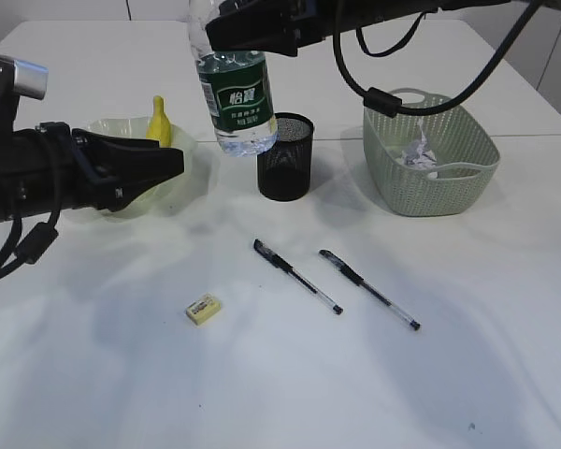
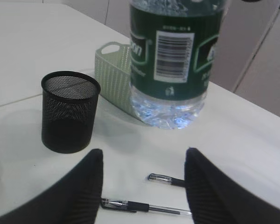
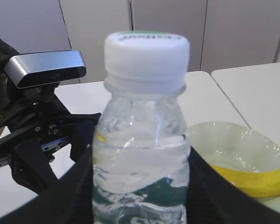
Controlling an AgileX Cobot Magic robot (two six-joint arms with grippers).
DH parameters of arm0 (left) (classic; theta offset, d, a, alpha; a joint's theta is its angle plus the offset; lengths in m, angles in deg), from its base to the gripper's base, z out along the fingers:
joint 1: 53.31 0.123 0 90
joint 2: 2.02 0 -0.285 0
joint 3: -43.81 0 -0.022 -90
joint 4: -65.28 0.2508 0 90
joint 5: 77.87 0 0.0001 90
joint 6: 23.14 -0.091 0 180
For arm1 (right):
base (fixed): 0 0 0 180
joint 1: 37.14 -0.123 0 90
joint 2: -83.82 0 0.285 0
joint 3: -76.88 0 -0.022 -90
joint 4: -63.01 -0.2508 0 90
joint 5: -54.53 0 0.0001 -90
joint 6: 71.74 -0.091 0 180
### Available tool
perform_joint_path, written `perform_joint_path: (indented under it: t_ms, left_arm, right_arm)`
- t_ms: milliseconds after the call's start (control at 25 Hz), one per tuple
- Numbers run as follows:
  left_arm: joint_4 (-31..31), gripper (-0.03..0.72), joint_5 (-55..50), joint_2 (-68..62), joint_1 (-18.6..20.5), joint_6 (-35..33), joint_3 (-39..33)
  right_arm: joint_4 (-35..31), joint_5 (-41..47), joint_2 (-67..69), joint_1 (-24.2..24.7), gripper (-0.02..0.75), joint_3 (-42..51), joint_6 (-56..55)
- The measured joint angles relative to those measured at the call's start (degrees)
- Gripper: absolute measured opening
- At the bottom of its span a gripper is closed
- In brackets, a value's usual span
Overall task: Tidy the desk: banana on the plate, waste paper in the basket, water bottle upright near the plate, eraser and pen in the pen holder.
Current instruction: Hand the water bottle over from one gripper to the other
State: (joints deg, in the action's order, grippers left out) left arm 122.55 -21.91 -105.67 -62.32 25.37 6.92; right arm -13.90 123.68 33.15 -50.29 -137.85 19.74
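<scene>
The water bottle, green-labelled with a white cap, hangs upright above the table beside the black mesh pen holder; my right gripper is shut on its upper part. In the right wrist view both fingers press the water bottle. At the left my left gripper stands open and empty in front of the plate, which holds the banana. Two pens and the yellow eraser lie on the table. Waste paper lies in the green basket.
In the left wrist view the pen holder stands left of the hanging bottle, the basket behind it and both pens low between my fingers. The table's far edge runs behind the basket.
</scene>
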Motion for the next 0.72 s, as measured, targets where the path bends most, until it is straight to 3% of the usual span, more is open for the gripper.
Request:
perform_joint_path:
  t_ms: [200, 320, 520, 720]
  left_arm:
    - [-5.67, 0.53, 0.0, -0.03, 0.0, 0.0, 0.0]
    - [-8.22, 0.595, -0.11, -0.03, 0.0, 0.0, 0.0]
    - [-8.96, 0.613, -1.35, -0.03, -0.59, 0.3, 1.26]
    - [-8.86, 0.616, -6.21, -0.12, -4.54, 1.38, 4.32]
  right_arm:
    - [0.12, 0.0, 0.0, 0.0, 0.356, 0.0, -0.47]
    - [0.22, 0.0, 0.0, -0.13, 0.356, 0.0, -0.68]
    - [0.42, 0.0, 0.0, -1.95, 0.356, 0.0, -0.68]
    - [0.8, -0.25, 0.0, -2.19, 0.356, 0.0, -0.68]
